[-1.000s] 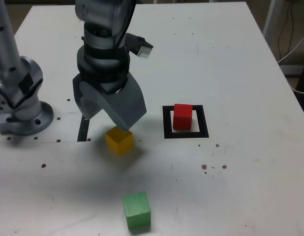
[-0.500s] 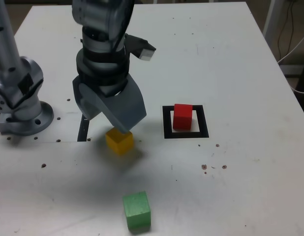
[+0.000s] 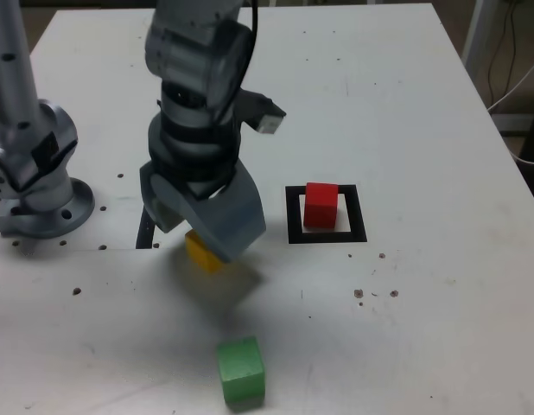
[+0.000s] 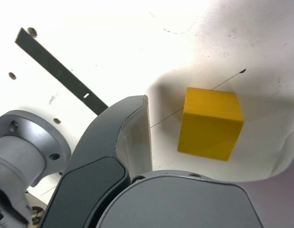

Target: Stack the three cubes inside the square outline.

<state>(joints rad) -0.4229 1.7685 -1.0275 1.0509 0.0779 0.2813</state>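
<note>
Since the earlier frame, the gripper (image 3: 200, 232) has been lowered and shifted a bit toward the exterior view's right, so the yellow cube (image 3: 200, 252) is now mostly hidden behind the jaws. It's pointed down with jaws spread wide, and nothing is gripped. The red cube (image 3: 321, 205) is sat inside the square outline (image 3: 357, 226). The green cube (image 3: 240, 371) is left nearest the camera.
</note>
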